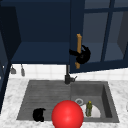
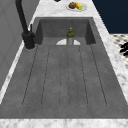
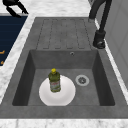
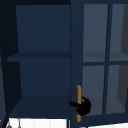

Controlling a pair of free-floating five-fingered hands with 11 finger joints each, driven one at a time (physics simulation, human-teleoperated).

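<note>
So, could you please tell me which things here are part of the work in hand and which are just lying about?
In hand:
- right hand, curled round the wooden handle
- glass cabinet door that carries the handle

Lying about:
- left hand, idle at the sink's front edge
- green bottle on the white plate
- red ball
- faucet

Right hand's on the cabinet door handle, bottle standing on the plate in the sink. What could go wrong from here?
1. The right hand is curled round the wooden handle near its middle; it might slip off.
2. The bottle stands upright on the plate and might tip if bumped.
3. The left hand hangs near the sink's front rim.
</note>
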